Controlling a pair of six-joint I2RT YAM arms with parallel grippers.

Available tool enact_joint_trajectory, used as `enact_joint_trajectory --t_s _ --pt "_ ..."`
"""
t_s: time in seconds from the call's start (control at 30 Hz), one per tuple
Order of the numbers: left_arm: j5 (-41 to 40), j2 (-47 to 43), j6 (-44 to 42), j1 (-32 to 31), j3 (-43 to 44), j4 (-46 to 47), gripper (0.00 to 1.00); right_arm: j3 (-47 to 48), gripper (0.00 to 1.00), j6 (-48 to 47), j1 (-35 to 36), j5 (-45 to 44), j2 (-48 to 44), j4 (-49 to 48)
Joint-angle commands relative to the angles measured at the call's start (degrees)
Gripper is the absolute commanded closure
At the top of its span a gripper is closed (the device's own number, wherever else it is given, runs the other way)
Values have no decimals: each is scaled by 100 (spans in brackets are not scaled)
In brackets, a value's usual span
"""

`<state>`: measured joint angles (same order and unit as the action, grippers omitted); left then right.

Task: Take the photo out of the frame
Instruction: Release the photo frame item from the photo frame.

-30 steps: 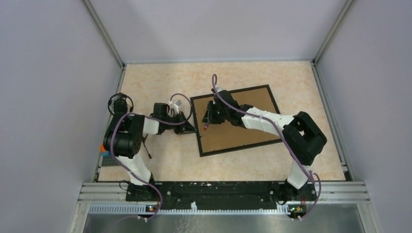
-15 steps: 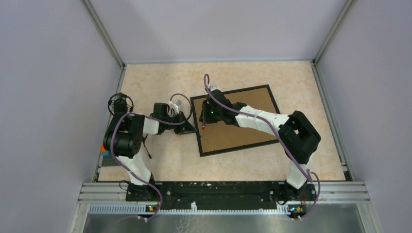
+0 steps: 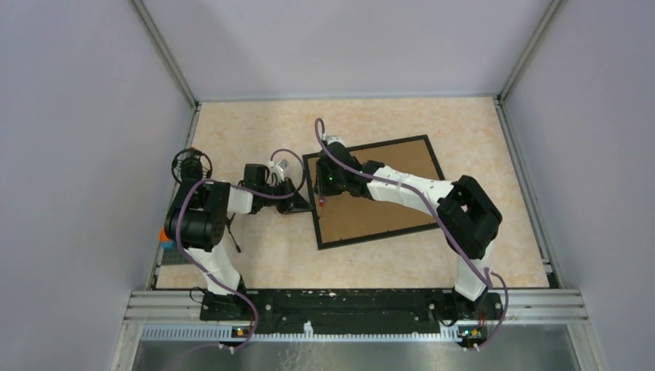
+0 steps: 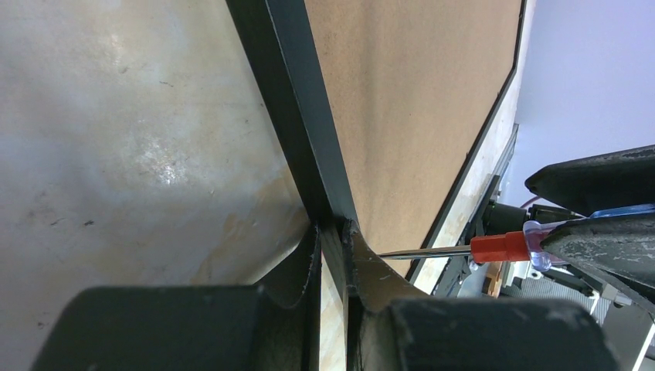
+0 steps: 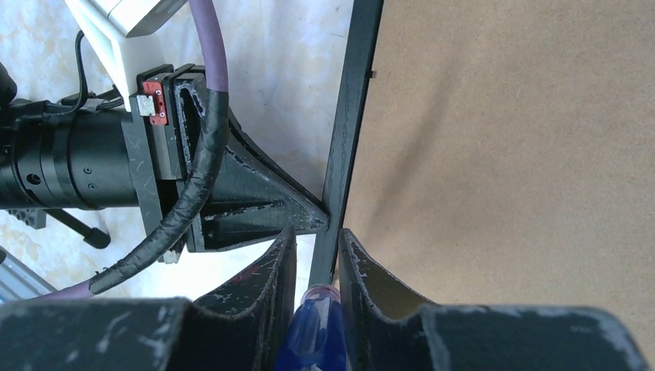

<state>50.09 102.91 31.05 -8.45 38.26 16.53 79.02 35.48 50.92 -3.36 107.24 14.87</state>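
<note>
The frame (image 3: 375,220) lies face down on the table with its brown board back up. The photo is hidden. My left gripper (image 3: 306,205) is shut on the frame's black left edge (image 4: 286,100); in the left wrist view its jaws (image 4: 332,228) pinch that edge. My right gripper (image 3: 324,192) is shut on a screwdriver with a blue handle (image 5: 313,332), a red collar (image 4: 502,247) and a thin metal shaft. The shaft points at the frame's left edge (image 5: 355,100), just beside the left fingertip (image 5: 309,216). In its own view the right gripper (image 5: 318,236) sits over that edge.
A black round fixture (image 3: 189,164) and a small orange thing (image 3: 164,234) sit at the table's left side. Grey walls close in the table on three sides. A metal rail (image 3: 355,301) runs along the near edge.
My right arm has moved slightly left with the screwdriver, bringing it a little closer to the frame's left edge. The left gripper and the frame have not moved.
</note>
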Motion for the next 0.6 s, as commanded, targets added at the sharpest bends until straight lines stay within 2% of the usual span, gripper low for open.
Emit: enact_joint_trajectory --t_s 0.0,0.2,0.4,0.57 --pt "-675 405 -239 -210 -85 -272 89 291 100 679 588 862 275 -450" --pt "-701 334 -248 -213 -95 -290 88 331 100 463 254 728 76 -272" --pt "-711 262 -170 -209 -64 -329 88 -91 100 173 -511 905 -466 -446" --pt "-692 361 255 -210 -55 -117 87 -422 100 4 -1144 1095 -866 -578"
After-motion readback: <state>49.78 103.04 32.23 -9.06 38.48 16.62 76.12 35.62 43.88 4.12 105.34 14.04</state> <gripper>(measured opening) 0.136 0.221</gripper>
